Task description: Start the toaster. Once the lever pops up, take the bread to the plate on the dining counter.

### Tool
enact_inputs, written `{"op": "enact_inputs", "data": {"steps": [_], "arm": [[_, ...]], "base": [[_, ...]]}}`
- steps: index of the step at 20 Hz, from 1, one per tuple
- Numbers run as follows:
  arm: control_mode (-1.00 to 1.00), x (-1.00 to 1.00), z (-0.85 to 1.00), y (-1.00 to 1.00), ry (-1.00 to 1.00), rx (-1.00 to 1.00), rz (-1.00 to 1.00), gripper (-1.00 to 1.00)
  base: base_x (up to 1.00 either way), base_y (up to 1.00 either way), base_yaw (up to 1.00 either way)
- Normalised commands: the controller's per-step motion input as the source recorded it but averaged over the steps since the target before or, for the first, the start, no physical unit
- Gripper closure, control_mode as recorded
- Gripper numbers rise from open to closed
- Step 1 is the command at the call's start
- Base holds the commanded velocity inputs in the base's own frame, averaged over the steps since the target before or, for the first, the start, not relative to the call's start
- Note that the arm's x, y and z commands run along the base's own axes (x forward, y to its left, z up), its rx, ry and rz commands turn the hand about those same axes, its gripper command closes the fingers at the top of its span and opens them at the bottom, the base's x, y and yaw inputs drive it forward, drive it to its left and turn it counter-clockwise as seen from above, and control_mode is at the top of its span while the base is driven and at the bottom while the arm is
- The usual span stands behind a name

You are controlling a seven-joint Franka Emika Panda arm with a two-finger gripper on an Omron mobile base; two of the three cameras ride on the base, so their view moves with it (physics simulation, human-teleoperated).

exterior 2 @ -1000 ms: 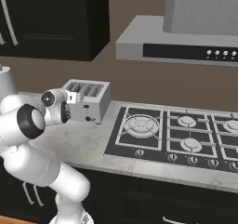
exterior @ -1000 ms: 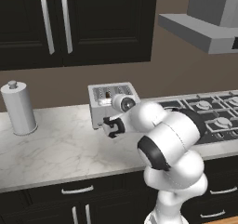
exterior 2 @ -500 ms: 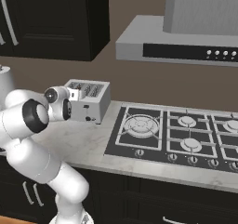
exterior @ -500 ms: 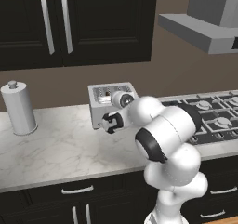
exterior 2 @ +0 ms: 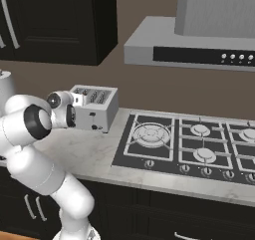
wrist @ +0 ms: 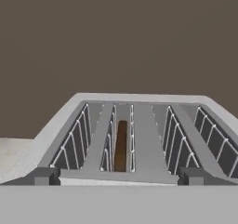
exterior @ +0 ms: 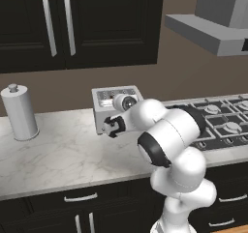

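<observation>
We count one toaster (exterior: 112, 106), standing toward the back edge of the marbled counter (exterior: 63, 152), just left of the gas hob (exterior 2: 199, 144). Its top has four slots; in the hand view the toaster (wrist: 135, 135) fills the lower half, and one slot, second from the left in that view, holds one slice of bread (wrist: 121, 146), dark brown, upright and sunk between the wire guides. The other three slots look bare as far as we can see into them. One white canister (exterior: 19, 112) stands near the left end of the counter, well apart from the toaster. One gripper (exterior: 110, 127) hangs at the toaster's top front edge; in the left base view its fingers are hidden, and we cannot tell whether they touch the front. In the right base view the gripper's white hand shows beyond the wrist, and this view shows the toaster's side wall and small dark controls (exterior 2: 92, 127) low on the front corner, and five of the hob's burners with a row of knobs. The left base view alone gives us the canister whole and two long cabinet handles (exterior: 58, 24) above. One range hood (exterior 2: 189, 45) hangs over the hob.
</observation>
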Motion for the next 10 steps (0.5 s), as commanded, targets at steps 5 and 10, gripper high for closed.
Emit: {"op": "enact_inputs", "data": {"steps": [5,10], "arm": [[-1.0,0.03,0.0,0.12,0.0,0.0,0.0,-1.0],[-1.0,0.04,0.0,0.01,0.0,0.0,-0.01,-1.0]], "base": [[0.0,0.0,0.0],[0.0,0.0,0.0]]}}
